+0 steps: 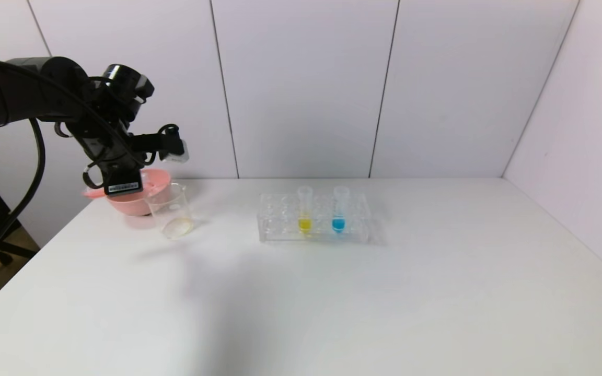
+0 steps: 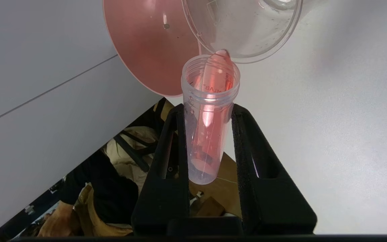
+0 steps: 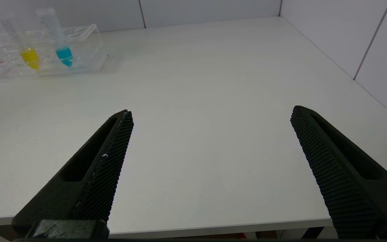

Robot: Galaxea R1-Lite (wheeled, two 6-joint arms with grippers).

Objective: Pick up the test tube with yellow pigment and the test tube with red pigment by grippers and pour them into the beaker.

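My left gripper [image 2: 208, 107] is shut on the test tube with red pigment [image 2: 210, 127]. It holds the tube tipped, with the open mouth at the rim of the clear beaker [image 2: 247, 30], and red liquid lies along the tube up to the mouth. In the head view the left gripper [image 1: 123, 180] hangs over the beaker [image 1: 171, 213] at the table's far left. The test tube with yellow pigment [image 1: 304, 211] stands upright in the clear rack [image 1: 280, 230]; it also shows in the right wrist view [image 3: 29, 57]. My right gripper [image 3: 211, 112] is open and empty over the table's front edge.
A pink bowl [image 1: 126, 203] stands right behind the beaker and also shows in the left wrist view [image 2: 146, 47]. A blue-bottomed tube [image 1: 338, 211] stands in the rack beside the yellow one. White walls close the back and right of the table.
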